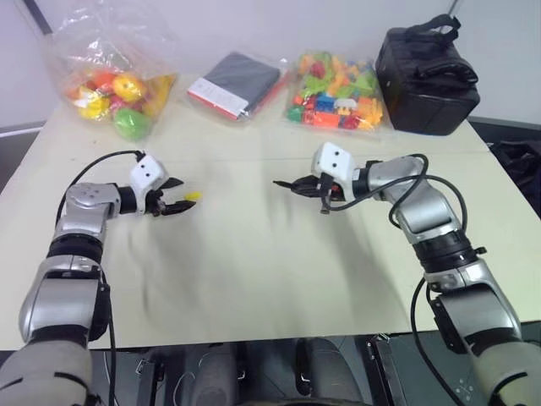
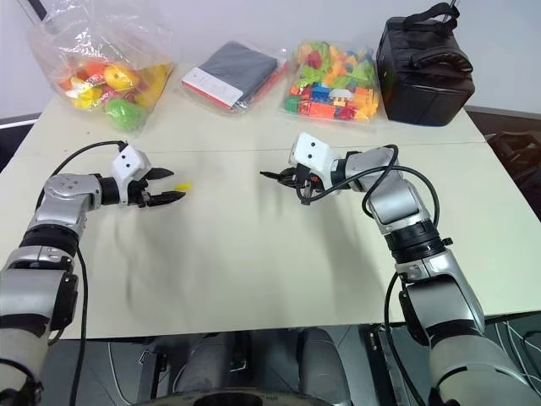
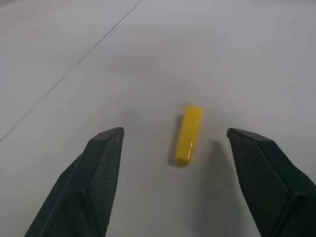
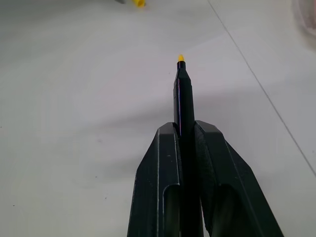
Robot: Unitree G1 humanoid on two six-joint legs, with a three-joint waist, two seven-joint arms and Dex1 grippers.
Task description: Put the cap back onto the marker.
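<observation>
The right gripper [image 4: 185, 131] is clenched on the marker [image 4: 181, 96], tip pointing forward for capping, while the left gripper [image 3: 175, 148], released wide, frames the cap [image 3: 189, 134] lying centre-frame on the table [image 1: 254, 271].

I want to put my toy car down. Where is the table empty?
The near table, in front of both grippers, is bare. So is the strip between the cap and the marker. The far edge is crowded: toy bags, a flat packet, a black bag.
</observation>
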